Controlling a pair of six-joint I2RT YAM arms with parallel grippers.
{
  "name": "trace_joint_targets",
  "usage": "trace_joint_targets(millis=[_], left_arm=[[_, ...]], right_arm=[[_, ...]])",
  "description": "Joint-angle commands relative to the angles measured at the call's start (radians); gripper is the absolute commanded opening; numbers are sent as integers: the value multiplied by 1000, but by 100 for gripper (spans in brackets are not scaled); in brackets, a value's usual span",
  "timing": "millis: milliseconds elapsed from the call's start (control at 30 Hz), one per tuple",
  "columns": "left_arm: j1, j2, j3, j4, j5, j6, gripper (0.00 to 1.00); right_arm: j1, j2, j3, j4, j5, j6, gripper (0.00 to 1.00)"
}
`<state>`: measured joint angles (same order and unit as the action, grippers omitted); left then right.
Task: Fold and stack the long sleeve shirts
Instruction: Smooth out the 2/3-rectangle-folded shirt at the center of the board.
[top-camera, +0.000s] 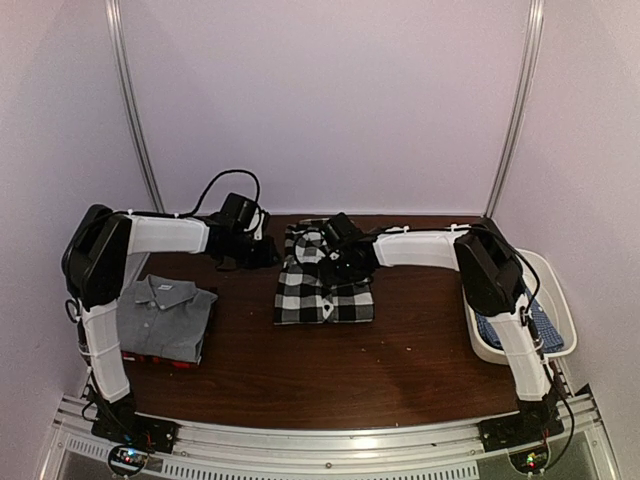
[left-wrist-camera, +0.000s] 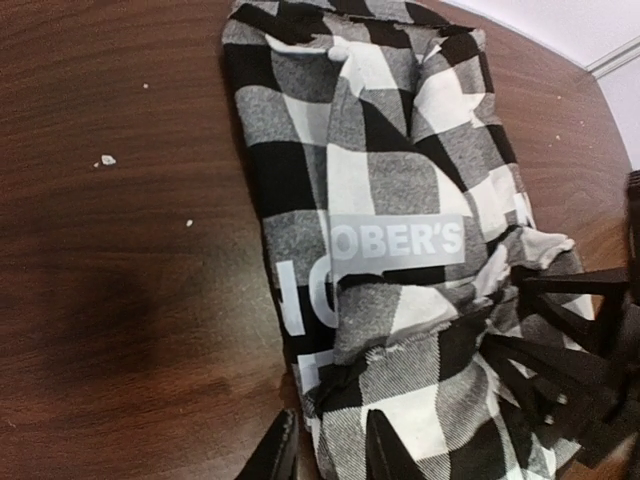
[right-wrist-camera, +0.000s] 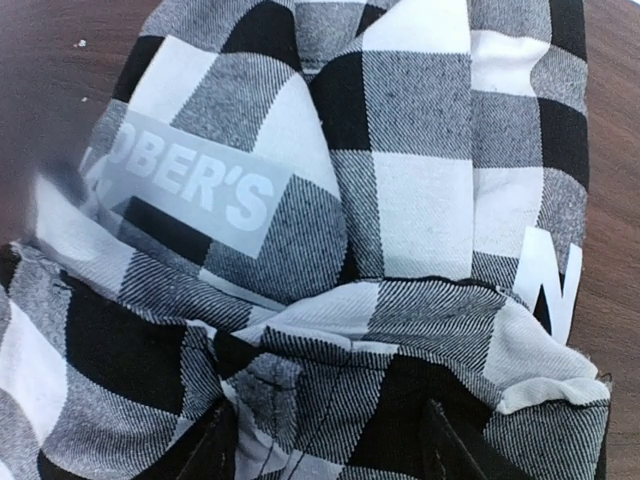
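Note:
The black-and-white check shirt (top-camera: 322, 285) lies folded in the middle of the table, with a grey "OBER'S" label (left-wrist-camera: 395, 238) showing. My left gripper (top-camera: 262, 250) is at its left edge. In the left wrist view the left gripper (left-wrist-camera: 328, 450) is partly open, one finger over the cloth and one over bare wood, with the shirt's edge between them. My right gripper (top-camera: 345, 262) is on the shirt's far part. In the right wrist view the right gripper (right-wrist-camera: 328, 450) stands partly open, close over bunched check cloth (right-wrist-camera: 400, 200). The grey shirt (top-camera: 165, 312) lies folded on the red-black shirt (top-camera: 160, 358) at the left.
A white oval tub (top-camera: 560, 290) sits at the right table edge with the blue fine-checked shirt (top-camera: 545, 325) inside. The dark wood table (top-camera: 400, 360) shows small white crumbs (left-wrist-camera: 104, 160). Walls close in at the back and both sides.

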<state>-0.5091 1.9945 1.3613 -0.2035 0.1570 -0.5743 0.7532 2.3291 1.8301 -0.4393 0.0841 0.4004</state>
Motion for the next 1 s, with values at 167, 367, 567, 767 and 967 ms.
trace_joint_targets(millis=[167, 367, 567, 767, 967], left_arm=[[-35, 16, 83, 74, 121, -33, 25], [-51, 112, 157, 118, 143, -65, 24], [-49, 205, 219, 113, 149, -66, 23], [-38, 292, 294, 60, 116, -60, 21], [-37, 315, 307, 49, 107, -59, 21]], right_arm=[[-16, -38, 44, -49, -25, 13, 66], [-41, -169, -2, -46, -23, 11, 65], [-70, -238, -118, -18, -33, 5, 56], [-88, -238, -186, 20, -54, -2, 44], [-118, -139, -169, 32, -81, -14, 36]])
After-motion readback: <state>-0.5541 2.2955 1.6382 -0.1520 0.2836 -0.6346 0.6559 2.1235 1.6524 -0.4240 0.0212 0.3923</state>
